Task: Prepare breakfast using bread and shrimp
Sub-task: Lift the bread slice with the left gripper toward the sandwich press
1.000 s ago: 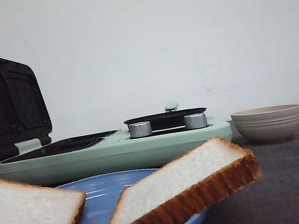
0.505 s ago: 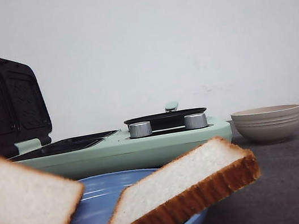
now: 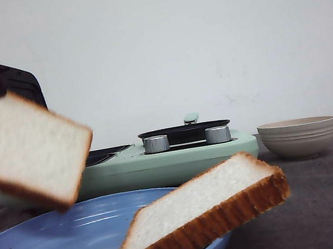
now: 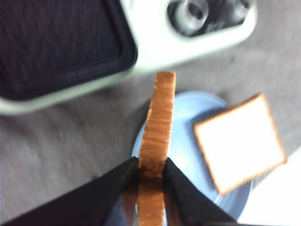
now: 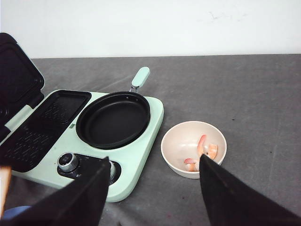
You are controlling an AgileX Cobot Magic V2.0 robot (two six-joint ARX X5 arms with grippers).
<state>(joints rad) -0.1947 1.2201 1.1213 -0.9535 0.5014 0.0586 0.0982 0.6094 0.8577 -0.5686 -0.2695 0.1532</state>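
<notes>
Lifted since a second ago: one thick white bread slice (image 3: 27,151), now clear above the round blue plate (image 3: 59,245), pinched edge-on by left gripper (image 4: 151,172). Second slice (image 3: 200,211) leans on plate rim. Right gripper (image 5: 153,188) gapes wide, empty; pink shrimp (image 5: 203,153) inside beige bowl (image 5: 178,141).

Left gripper (image 4: 150,172) pinched shut (raised); right gripper (image 5: 153,188) jaws spread.

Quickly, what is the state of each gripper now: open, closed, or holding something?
Left gripper: closed on a bread slice, lifted above the blue plate.
Right gripper: open, holding nothing.
</notes>
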